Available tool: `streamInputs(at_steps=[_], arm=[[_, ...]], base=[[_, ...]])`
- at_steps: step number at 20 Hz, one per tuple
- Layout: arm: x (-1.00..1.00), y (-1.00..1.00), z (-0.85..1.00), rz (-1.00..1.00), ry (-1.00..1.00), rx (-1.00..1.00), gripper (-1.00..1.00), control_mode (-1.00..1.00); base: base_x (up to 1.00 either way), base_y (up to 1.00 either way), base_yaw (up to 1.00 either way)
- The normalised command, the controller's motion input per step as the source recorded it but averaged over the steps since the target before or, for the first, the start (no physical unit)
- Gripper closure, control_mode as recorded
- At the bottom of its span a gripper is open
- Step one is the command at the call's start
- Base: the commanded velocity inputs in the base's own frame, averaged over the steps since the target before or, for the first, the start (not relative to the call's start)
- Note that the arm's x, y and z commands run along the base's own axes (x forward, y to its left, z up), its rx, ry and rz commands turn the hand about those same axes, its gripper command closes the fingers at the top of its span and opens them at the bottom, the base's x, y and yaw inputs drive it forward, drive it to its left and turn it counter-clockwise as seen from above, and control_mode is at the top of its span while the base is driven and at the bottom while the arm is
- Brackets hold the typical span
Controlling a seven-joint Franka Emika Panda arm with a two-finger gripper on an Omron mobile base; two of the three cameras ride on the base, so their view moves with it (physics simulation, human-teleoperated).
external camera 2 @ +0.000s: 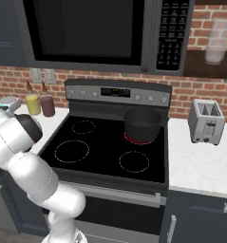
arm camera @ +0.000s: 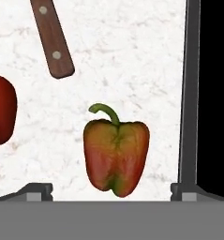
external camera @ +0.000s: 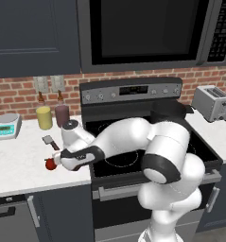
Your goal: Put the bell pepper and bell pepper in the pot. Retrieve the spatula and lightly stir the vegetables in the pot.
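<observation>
My gripper (arm camera: 111, 193) is open and points down at the white counter (external camera: 20, 165) left of the stove. Nothing is held. An orange-red bell pepper (arm camera: 115, 157) with a curled green stem lies on the counter between the two fingertips (arm camera: 36, 191). The bright red bell pepper (arm camera: 1, 112) lies apart from it at the hand view's left edge. A red pepper (external camera: 50, 164) shows just beside the hand (external camera: 58, 159). The spatula (external camera: 50, 141) lies farther back on the counter, and its brown handle (arm camera: 52, 40) is in the hand view. The dark pot (external camera 2: 142, 124) stands on the back right burner.
The stove's dark edge (arm camera: 190, 93) runs close beside the peppers. A yellow jar (external camera: 44, 117) and a purple jar (external camera: 62, 115) stand at the back of the counter, and a kitchen scale (external camera: 8, 125) lies to their left. A silver toaster (external camera 2: 206, 121) stands right of the stove, and a microwave (external camera 2: 91, 28) hangs above it.
</observation>
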Motion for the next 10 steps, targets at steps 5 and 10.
streamInputs(at_steps=[5, 10], arm=[[0.14, -0.23, -0.42, -0.01, 0.0, -0.01, -1.0, -1.0], [0.28, -0.02, -0.33, 0.0, 0.0, 0.0, -1.0, -1.0]], base=[[0.0, 0.0, 0.0], [0.0, 0.0, 0.0]])
